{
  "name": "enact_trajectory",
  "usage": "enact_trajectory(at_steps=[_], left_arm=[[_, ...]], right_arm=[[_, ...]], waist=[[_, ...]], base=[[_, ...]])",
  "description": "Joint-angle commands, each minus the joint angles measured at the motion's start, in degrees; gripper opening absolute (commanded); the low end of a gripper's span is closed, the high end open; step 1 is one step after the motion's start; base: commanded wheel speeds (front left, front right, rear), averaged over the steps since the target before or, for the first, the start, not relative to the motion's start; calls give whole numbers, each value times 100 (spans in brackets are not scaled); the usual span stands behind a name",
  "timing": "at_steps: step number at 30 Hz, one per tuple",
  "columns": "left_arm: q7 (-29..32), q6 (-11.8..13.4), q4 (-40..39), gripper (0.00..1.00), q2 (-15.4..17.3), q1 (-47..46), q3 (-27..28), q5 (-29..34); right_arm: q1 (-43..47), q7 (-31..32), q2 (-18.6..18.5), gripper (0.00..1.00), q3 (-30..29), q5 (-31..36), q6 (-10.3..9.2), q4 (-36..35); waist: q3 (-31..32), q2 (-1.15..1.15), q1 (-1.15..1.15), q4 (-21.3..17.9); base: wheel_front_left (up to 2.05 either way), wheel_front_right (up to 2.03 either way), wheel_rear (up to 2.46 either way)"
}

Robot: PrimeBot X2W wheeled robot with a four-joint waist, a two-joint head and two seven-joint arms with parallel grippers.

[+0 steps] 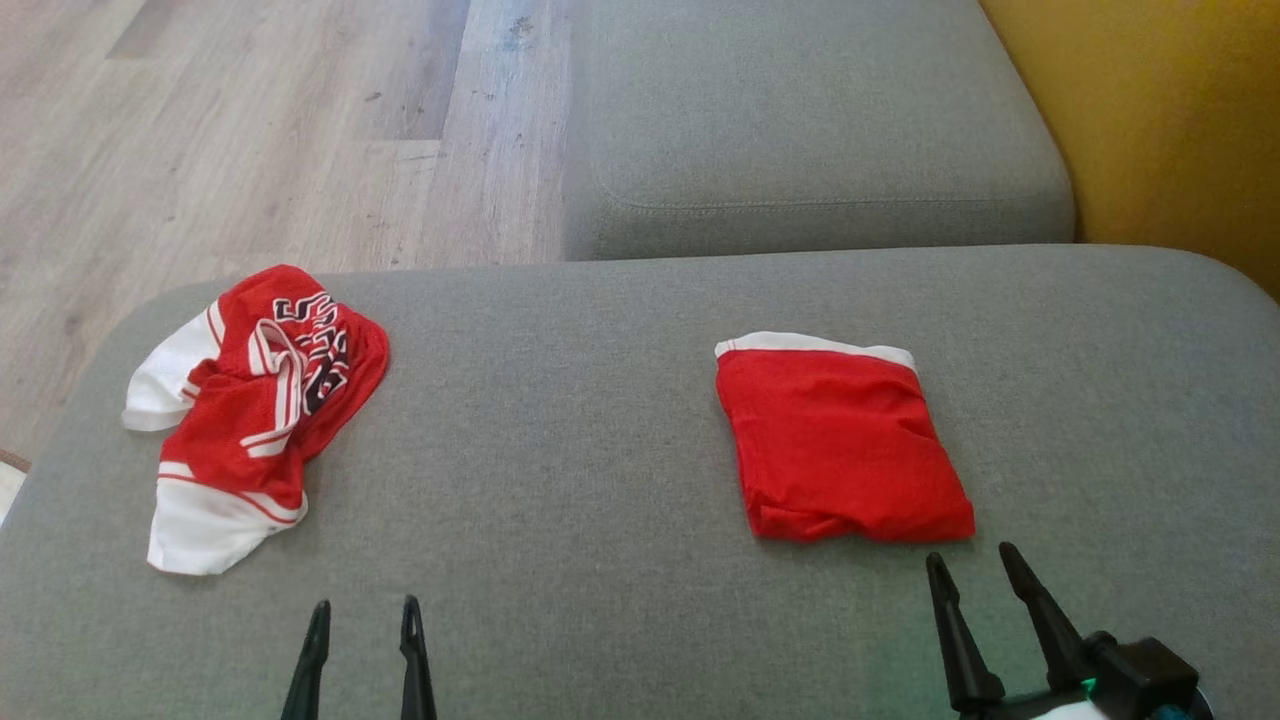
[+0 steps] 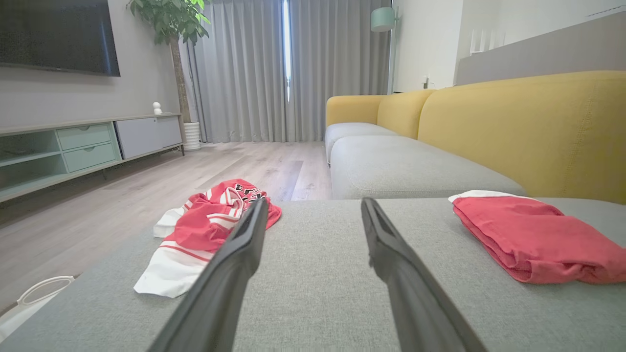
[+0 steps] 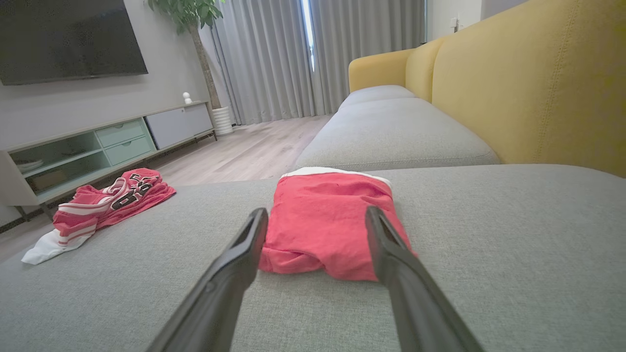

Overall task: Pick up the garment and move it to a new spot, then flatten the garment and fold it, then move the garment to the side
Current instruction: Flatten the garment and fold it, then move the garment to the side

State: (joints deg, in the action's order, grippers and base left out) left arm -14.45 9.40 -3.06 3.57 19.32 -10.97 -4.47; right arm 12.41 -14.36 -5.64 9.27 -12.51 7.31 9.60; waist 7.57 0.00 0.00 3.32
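a crumpled red-and-white jersey (image 1: pixel 255 410) with black lettering lies heaped at the left end of a grey sofa cushion (image 1: pixel 560 420), close to the edge that meets the wood floor (image 1: pixel 250 130). a folded red garment (image 1: pixel 840 450), with a white band along its far edge, sits flat toward the right end, well apart from the jersey. the left gripper (image 1: pixel 366 602) hovers over bare cushion near the jersey's white hem, its fingers spread and empty. the right gripper (image 1: pixel 971 552) points at the folded garment's near edge, fingers likewise parted and holding nothing; seen from the head, its tips stop just short of the cloth.

the head view looks down on the cushion and takes in a strip of yellow backrest (image 1: pixel 1150 120). the wrist views open up the room beyond: a wall-mounted tv (image 2: pixel 58 36), a low media console (image 2: pixel 88 146) with pale green drawers, grey curtains (image 2: pixel 244 68), a potted tree (image 2: pixel 176 29) and a floor lamp (image 2: pixel 384 19). the left wrist view also catches a white looped handle (image 2: pixel 44 288) low beside the cushion; what it belongs to cannot be told. the right wrist view shows the folded garment's bunched near fold between its fingers.
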Motion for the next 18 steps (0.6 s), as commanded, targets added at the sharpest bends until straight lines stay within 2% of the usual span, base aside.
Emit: enact_trajectory(at_steps=[1, 18], left_arm=[[-55, -55, -121, 100, -56, -159, 168, 30], [-55, -310, 88, 100, -65, -125, 202, -37]], right_arm=[[-179, -63, -1, 100, 81, 64, 18, -173], [-149, -63, -37, 100, 26, 223, 18, -138]], waist=[[5, 0, 0, -2], [19, 0, 0, -23]], base=[[0, 0, 0], [0, 0, 0]])
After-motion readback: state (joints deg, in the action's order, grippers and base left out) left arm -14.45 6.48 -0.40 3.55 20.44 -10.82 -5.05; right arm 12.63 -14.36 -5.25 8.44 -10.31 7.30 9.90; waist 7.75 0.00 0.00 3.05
